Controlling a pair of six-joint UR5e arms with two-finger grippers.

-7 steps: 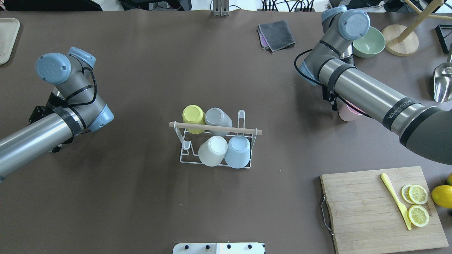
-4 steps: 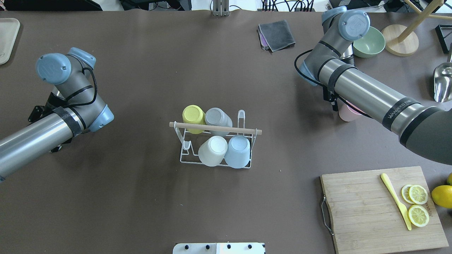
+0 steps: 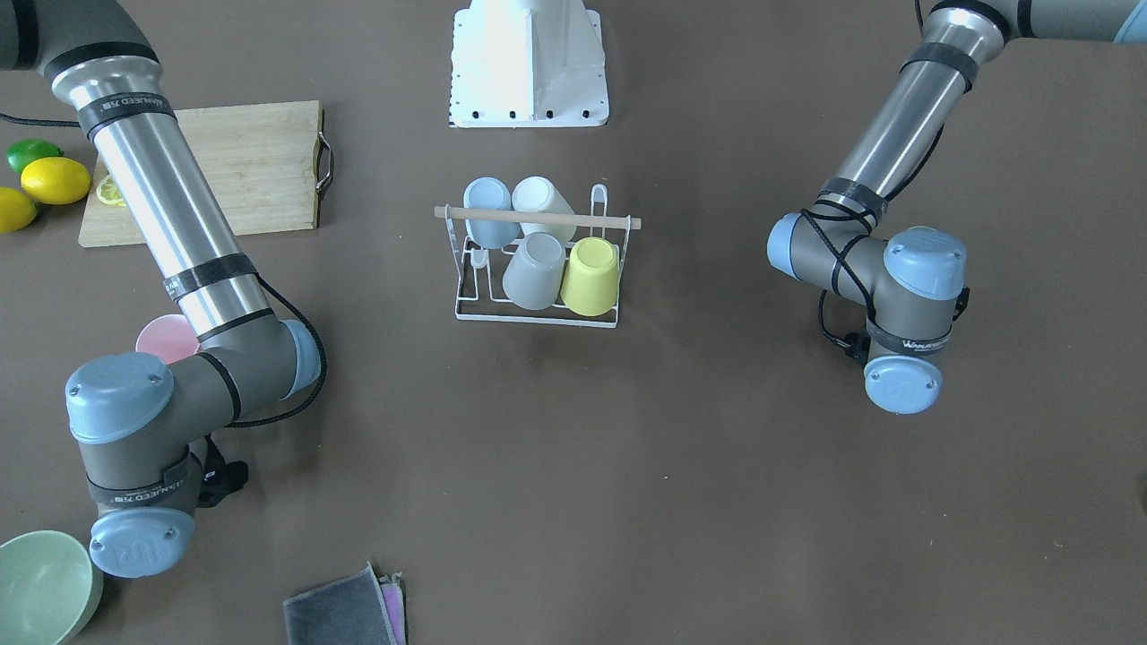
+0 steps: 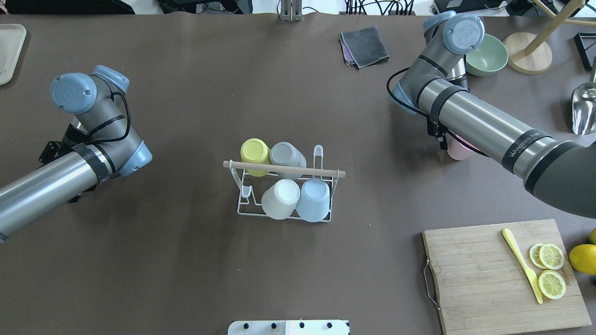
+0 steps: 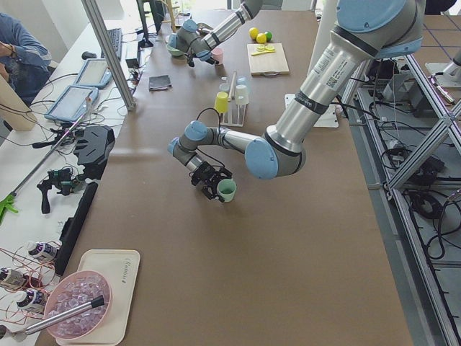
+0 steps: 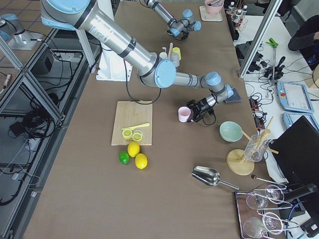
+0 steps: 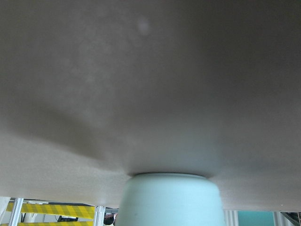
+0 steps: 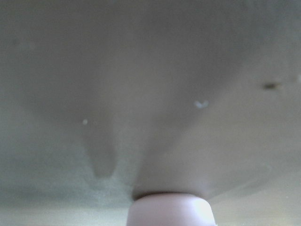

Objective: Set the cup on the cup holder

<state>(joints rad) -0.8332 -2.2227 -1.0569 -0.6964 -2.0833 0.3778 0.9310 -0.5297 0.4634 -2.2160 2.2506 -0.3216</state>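
The white wire cup holder (image 4: 284, 169) with a wooden rod stands mid-table and carries a yellow, a grey, a white and a blue cup upside down; it also shows in the front-facing view (image 3: 538, 216). My left gripper (image 5: 211, 184) is at a mint green cup (image 5: 226, 190), which fills the bottom of the left wrist view (image 7: 169, 200). My right gripper (image 6: 198, 109) is at a pink cup (image 6: 184, 114), which also shows in the overhead view (image 4: 458, 150) and the right wrist view (image 8: 171, 209). Both grippers are hidden under their arms from above. Both are open.
A wooden cutting board (image 4: 507, 274) with a yellow knife and lemon slices lies at the near right. A green bowl (image 4: 486, 55), a grey cloth (image 4: 365, 45) and a metal scoop (image 4: 584, 109) lie at the far right. A tray (image 4: 9, 51) lies far left.
Both arms have shifted slightly at the wrist joints. The pink cup and the cup holder have not moved.
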